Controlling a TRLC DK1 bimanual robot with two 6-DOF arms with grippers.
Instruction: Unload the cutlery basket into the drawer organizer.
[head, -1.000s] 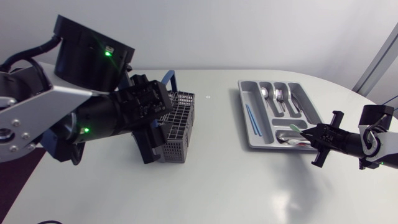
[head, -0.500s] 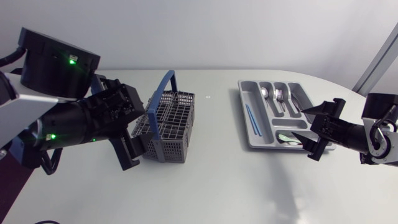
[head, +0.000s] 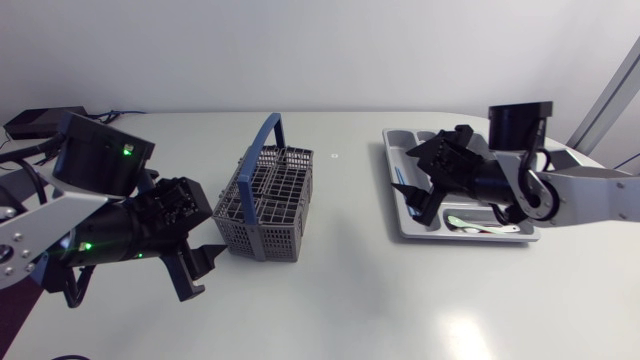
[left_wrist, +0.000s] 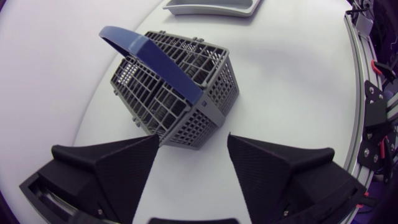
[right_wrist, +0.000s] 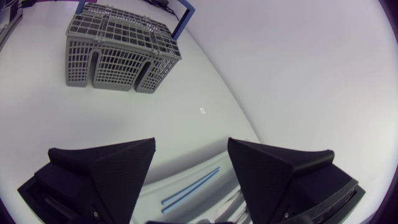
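**Left gripper nearest the basket**

Head view: white table (head: 350, 300). The cutlery basket (head: 268, 205) sits mid-table, its long axis running from far edge to near edge. The left gripper (head: 200, 268) is spread wide and empty, just beside the basket's near-left corner. The right gripper (head: 418, 180) is also spread and empty, over the drawer organizer (head: 405, 232) near the right edge.

Left wrist view: a basket corner lies just ahead, between the fingers.

Right wrist view: the basket is well apart, so the left arm looks better placed.

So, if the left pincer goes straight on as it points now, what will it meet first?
Probably the grey cutlery basket: its near corner lies just ahead of the open left pincer.
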